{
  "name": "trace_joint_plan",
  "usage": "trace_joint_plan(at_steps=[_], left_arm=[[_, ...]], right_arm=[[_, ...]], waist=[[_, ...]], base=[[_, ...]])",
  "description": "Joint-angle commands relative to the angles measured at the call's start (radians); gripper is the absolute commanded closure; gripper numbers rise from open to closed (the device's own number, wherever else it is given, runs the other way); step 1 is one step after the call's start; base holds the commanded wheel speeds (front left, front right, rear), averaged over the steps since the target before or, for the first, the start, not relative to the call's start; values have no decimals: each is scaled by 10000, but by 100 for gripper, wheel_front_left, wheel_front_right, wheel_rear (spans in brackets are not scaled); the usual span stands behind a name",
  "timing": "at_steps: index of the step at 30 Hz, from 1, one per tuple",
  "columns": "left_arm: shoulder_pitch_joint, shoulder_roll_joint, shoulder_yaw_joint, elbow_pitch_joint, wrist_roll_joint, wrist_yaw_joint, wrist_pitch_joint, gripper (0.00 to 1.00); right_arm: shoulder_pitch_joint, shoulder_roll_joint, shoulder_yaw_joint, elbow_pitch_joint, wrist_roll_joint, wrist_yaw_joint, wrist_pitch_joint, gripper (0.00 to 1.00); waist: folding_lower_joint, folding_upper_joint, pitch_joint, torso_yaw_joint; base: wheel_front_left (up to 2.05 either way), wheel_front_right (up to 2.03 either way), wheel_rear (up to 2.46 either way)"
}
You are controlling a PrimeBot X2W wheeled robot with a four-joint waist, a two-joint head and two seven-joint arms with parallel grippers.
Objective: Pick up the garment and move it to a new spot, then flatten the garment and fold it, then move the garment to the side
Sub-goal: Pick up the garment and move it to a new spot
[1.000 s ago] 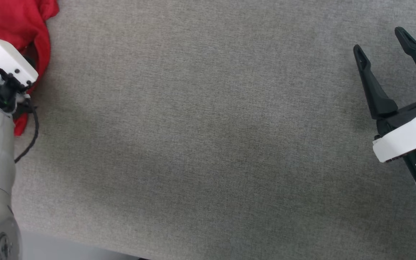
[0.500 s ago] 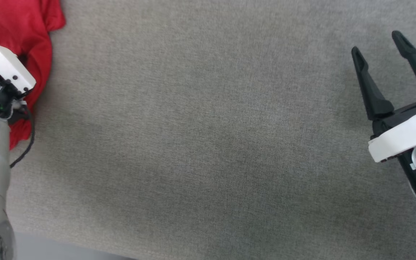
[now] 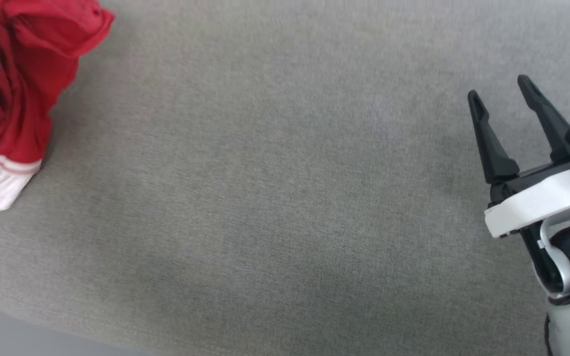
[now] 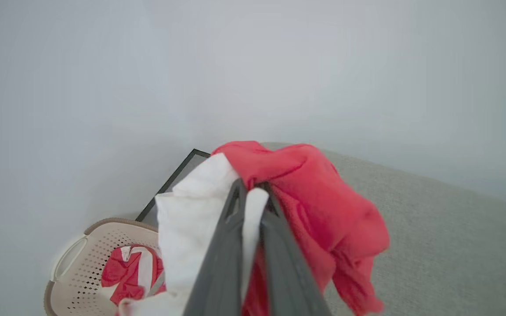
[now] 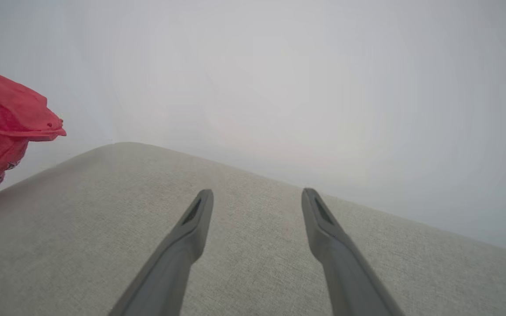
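The garment (image 3: 27, 74), a red jersey with a white sleeve, is hanging bunched at the far left of the bench (image 3: 285, 207) in your head view. Its white sleeve end is drooping lowest, close to the grey cloth surface. Your left tool (image 4: 253, 189) is gripping it: in the left wrist view the two dark fingers are pressing nearly together on a fold of white fabric. The red cloth is spilling over the fingertips and draping down to their right. Past the bench's corner in that view, a pale perforated laundry basket (image 4: 66, 263) is sitting lower down, holding some red-and-white cloth (image 4: 125, 272). Your right tool (image 3: 499, 90) is hovering over the right side of the bench, well apart from the garment, its jaws standing wide with nothing between them. In the right wrist view you are seeing its parted fingers (image 5: 191, 228) pointing across bare grey fabric, with the garment (image 5: 2, 118) showing at the far left edge.
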Motion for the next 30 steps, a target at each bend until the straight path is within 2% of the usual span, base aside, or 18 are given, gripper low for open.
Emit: trace_joint_plan(at_steps=[1, 6, 12, 18, 23, 30], left_arm=[[-148, 108, -135, -182, 91, -43, -43, 100], [-251, 310, -809, -1153, -104, -49, 165, 100], [69, 839, -1730, -3045, -676, -46, 957, 100], [457, 1255, -2210, -4938, -1109, -46, 1975, 100], [834, 1370, -2392, -6517, -1378, 13, 2953, 100], [1378, 1362, -2642, -8892, -1682, 349, 4293, 100]], right_arm=[[153, 103, -26, 72, -5, 1, -144, 0], [360, 414, -159, 342, 32, 1, -463, 0], [612, 752, -461, 583, 80, 1, -851, 0], [923, 981, -914, 656, 101, 1, -1102, 0], [1169, 1177, -1344, 725, 24, 1, -1310, 0], [1440, 1395, -1765, 872, -107, 1, -1563, 0]], waist=[[0, 0, -413, 59], [0, 0, -987, 40], [0, 0, -1590, -146], [0, 0, -1986, -482], [0, 0, -2262, -979], [0, 0, -2501, -2086]], base=[[0, 0, 0], [0, 0, 0], [0, 0, 0], [0, 0, 0], [0, 0, 0], [0, 0, 0]])
